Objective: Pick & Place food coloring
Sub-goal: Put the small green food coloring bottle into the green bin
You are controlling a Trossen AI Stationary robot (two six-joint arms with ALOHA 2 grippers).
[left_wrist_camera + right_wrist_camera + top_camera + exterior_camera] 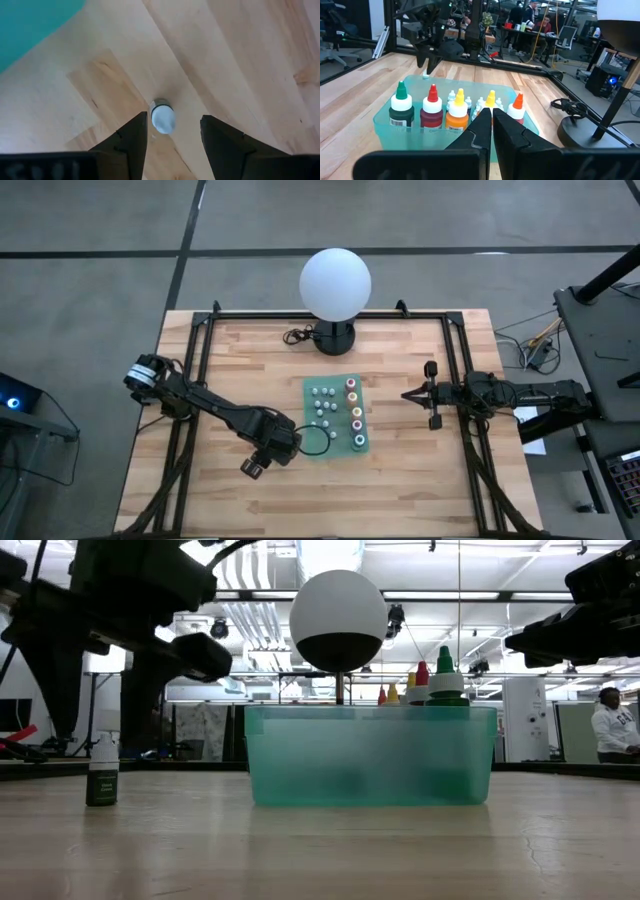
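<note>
A green see-through tray (312,388) sits mid-table. It holds a row of coloured-top food coloring bottles (353,412), with green (401,105), red (432,107) and yellow (457,112) tops nearest the right wrist camera, and several small whitish bottles (324,405). One small whitish bottle (162,117) stands alone on its base on the wood, left of the tray (102,775). My left gripper (175,119) is open and points down over it, one finger on either side of it. My right gripper (492,125) is shut and waits right of the tray (408,393).
A white globe lamp (335,280) stands on a dark base (330,337) at the far edge, behind the tray, its cord (295,335) beside it. A dark cable loop (318,442) sticks out from my left wrist over the tray's near left part. People show in the room beyond (610,720).
</note>
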